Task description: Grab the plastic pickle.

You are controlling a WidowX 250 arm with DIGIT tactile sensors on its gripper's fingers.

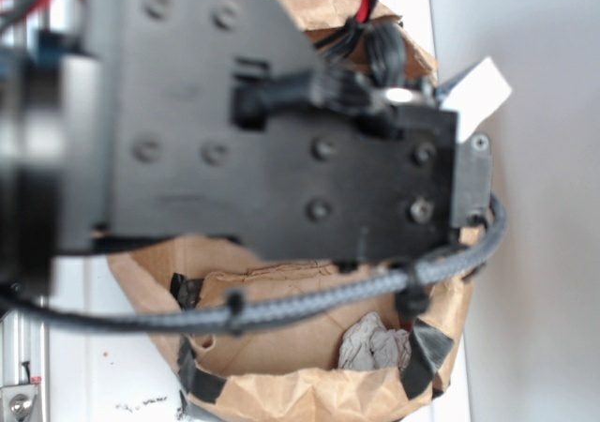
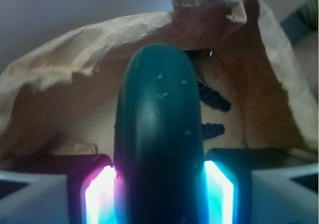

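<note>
Pickle [image 2: 158, 134] lies between the gripper [image 2: 159, 196] fingers, pinched, its long axis pointing toward 12 o'clock.

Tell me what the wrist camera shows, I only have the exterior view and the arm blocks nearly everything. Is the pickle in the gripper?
Observer: Yes. In the wrist view the plastic pickle sits between the two lit fingers of the gripper, touching both.
Operator: Which way is it pointing?
Observer: Lengthwise away from the camera, its rounded end toward the wall of the brown paper bag.
Operator: I see a grey wad near the bag's bottom edge. Is it near the pickle?
Observer: The wrist view does not show the grey wad at all; behind the pickle there are only paper and two short, dark blue ridged pieces.
</note>
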